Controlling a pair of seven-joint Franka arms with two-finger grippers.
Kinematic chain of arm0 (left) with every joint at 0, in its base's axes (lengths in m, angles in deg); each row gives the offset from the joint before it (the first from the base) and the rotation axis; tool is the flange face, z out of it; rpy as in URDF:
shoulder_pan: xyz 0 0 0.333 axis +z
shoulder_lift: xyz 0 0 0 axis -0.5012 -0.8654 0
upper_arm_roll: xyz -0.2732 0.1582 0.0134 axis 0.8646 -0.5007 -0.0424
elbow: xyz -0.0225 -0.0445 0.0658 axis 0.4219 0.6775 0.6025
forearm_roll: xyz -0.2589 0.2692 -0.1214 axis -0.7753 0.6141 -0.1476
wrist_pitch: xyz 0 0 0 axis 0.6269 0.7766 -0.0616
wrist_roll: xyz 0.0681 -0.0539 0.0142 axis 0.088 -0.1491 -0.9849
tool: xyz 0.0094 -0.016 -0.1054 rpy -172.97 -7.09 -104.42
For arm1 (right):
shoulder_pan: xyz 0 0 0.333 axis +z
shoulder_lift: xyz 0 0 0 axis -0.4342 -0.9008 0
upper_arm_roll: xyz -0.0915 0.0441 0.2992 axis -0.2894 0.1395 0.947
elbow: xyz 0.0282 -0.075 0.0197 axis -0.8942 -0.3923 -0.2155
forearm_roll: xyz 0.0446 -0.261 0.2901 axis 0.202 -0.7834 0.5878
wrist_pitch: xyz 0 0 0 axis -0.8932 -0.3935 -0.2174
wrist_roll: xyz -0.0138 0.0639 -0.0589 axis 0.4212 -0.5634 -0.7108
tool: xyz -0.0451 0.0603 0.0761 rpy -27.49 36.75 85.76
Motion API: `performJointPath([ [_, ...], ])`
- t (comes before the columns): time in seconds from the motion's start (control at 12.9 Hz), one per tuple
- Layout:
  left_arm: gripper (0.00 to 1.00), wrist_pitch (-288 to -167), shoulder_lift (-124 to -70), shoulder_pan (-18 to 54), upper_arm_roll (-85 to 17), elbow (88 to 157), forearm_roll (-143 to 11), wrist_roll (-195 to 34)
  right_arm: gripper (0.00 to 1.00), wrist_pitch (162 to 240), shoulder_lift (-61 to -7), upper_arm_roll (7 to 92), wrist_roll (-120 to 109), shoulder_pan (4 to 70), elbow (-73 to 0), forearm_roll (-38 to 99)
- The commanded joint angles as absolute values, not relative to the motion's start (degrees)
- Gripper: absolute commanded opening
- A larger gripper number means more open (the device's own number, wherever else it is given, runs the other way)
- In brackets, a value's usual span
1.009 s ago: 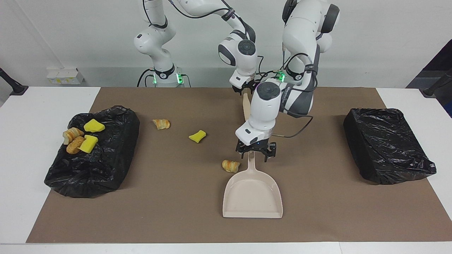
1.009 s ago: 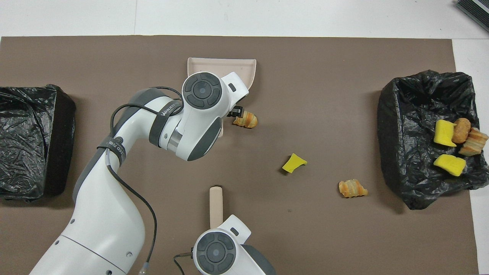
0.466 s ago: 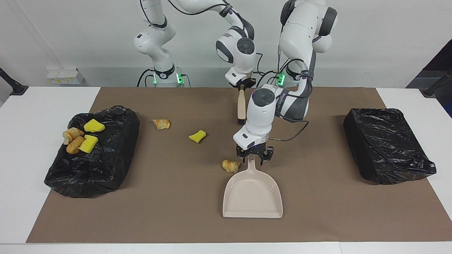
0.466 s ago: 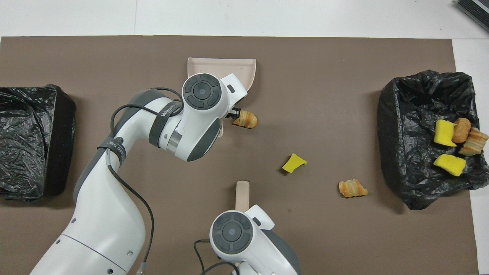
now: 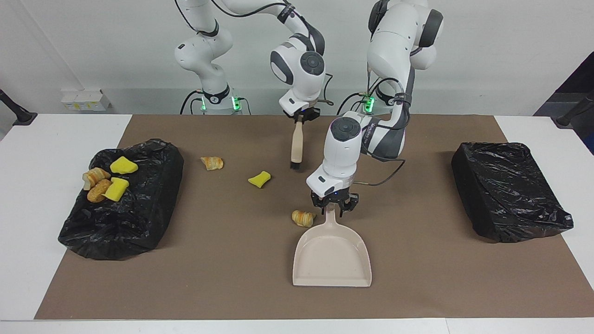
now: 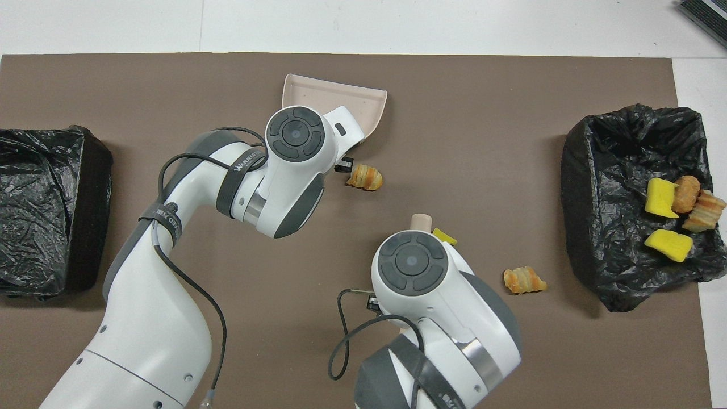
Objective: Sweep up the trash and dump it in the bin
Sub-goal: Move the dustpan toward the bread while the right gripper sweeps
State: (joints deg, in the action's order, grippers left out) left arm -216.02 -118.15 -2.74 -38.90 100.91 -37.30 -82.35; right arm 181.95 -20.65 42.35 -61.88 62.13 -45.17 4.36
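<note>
Left gripper [image 5: 334,209], fingers clamped on the handle of the beige dustpan [image 5: 332,255], which rests on the brown mat [image 5: 222,260] covering the tabletop. Right gripper [image 5: 302,117], fingers clamped on the brush [image 5: 296,144], which hangs bristles-down over the mat. Loose trash: a pastry [image 5: 303,218] just beside the dustpan, a yellow sponge chunk [image 5: 259,179] and a second pastry [image 5: 212,163]. Four further pieces lie in the black-lined bin [image 5: 125,218] at the right arm's end; a second bin [image 5: 508,190] sits at the left arm's end.
</note>
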Motion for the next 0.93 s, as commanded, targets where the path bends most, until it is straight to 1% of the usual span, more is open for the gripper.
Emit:
performJointPath([
  [0.0, 0.00, -214.87, -113.51, -2.18, -39.37, 102.65, -36.09, -75.93, 0.00, 178.61, -20.41, 43.09, -62.50, 58.62, -44.23, 3.02],
  [0.08, 0.00, -212.68, -112.28, -1.57, -39.37, 102.74, -36.09, -73.65, 0.00, 177.56, -19.72, 43.18, -62.59, 56.43, -46.07, 2.94],
  [0.23, 0.00, -208.11, -109.99, -0.43, -39.37, 102.92, -36.09, -61.74, 0.00, 178.33, -15.77, 43.27, -62.85, 53.35, -53.70, 3.11],
  [0.39, 0.00, -204.24, -108.49, 0.63, -39.46, 103.18, -36.09, -52.74, 0.00, 178.34, -12.25, 43.27, -66.00, 50.53, -59.60, 3.11],
  [0.47, 0.00, -204.14, -107.79, 2.20, -39.37, 103.79, -36.09, -46.35, 0.00, 178.34, -10.76, 43.18, -67.76, 50.17, -62.23, 3.11],
  [0.54, 0.00, -204.31, -107.70, 4.04, -39.37, 103.88, -36.18, -38.02, 0.00, 178.60, -8.66, 43.09, -68.47, 48.43, -65.48, 2.76],
  [0.7, 0.00, -204.40, -107.69, 5.29, -39.37, 103.88, -36.18, -27.09, 0.00, 182.18, -3.48, 43.18, -67.69, 44.56, -74.00, 1.01],
  [0.78, 0.00, -204.75, -107.96, 7.03, -39.37, 103.88, -36.09, -21.91, 0.00, 183.51, -0.93, 43.18, -67.08, 42.98, -77.78, 0.04],
  [0.85, 0.00, -205.36, -108.05, 7.75, -39.37, 103.88, -36.18, -12.81, 0.00, 184.30, 1.36, 43.27, -65.68, 40.61, -80.86, -0.75],
])
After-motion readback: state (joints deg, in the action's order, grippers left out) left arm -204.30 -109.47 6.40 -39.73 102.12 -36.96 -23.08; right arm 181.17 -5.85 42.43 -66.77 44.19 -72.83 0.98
